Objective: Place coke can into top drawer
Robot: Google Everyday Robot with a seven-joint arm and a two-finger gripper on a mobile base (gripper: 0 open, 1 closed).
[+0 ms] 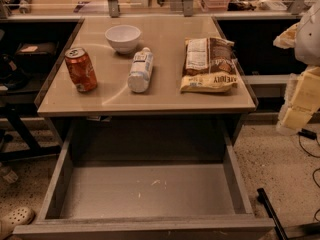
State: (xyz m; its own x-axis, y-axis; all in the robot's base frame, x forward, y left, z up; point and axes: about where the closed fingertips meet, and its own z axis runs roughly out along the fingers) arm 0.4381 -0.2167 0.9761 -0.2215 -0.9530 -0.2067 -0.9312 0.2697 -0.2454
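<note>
The coke can [80,69], red-orange with a silver top, stands upright on the left side of the tan tabletop [165,96]. The top drawer [150,190] is pulled out below the table's front edge; its grey scuffed bottom holds nothing. My arm and gripper [300,101] show as pale blocks at the right edge of the view. They are beyond the table's right side, above the floor, far from the can and holding nothing that I can see.
A white bowl [123,37] sits at the back of the table. A white plastic bottle [140,70] lies on its side in the middle. A snack bag [209,64] lies on the right. A black bar [270,211] and cables [310,149] are on the floor at the right.
</note>
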